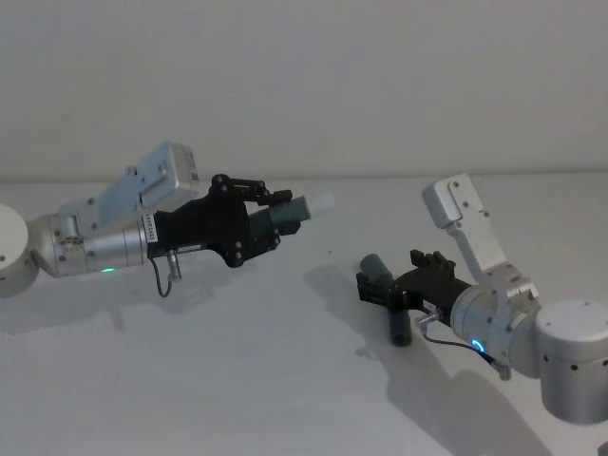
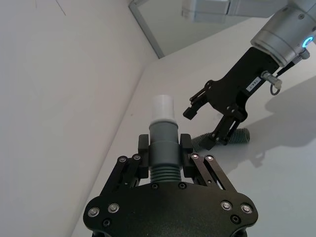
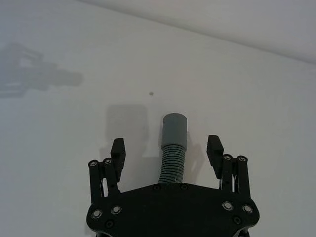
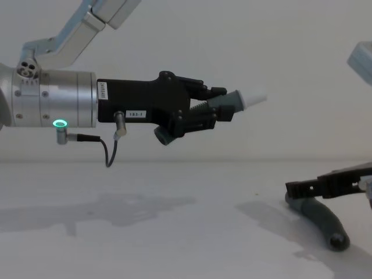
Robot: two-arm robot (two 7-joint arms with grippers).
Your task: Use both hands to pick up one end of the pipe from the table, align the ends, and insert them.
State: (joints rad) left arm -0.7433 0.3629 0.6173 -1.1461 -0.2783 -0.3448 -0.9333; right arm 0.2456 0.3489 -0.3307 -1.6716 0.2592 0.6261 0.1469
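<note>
With the left tool [image 1: 280, 217] clamped on the white-tipped piece [image 1: 302, 208] above the surface [image 1: 285, 380], the right tool [image 3: 166, 145], wide open astride the grey piece [image 3: 174, 129] lying between its fingers, should centre and close squarely on it.

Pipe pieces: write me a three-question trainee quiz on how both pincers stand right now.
1. True or false: the left pincer is shut on a pipe piece, clear of the table.
2. The right pincer is: A) open astride the ribbed grey piece lying on the table; B) shut on it; C) lifting it.
3. Fill in: the held piece's tip is ____.
Key: 1 true; 2 A; 3 white.
</note>
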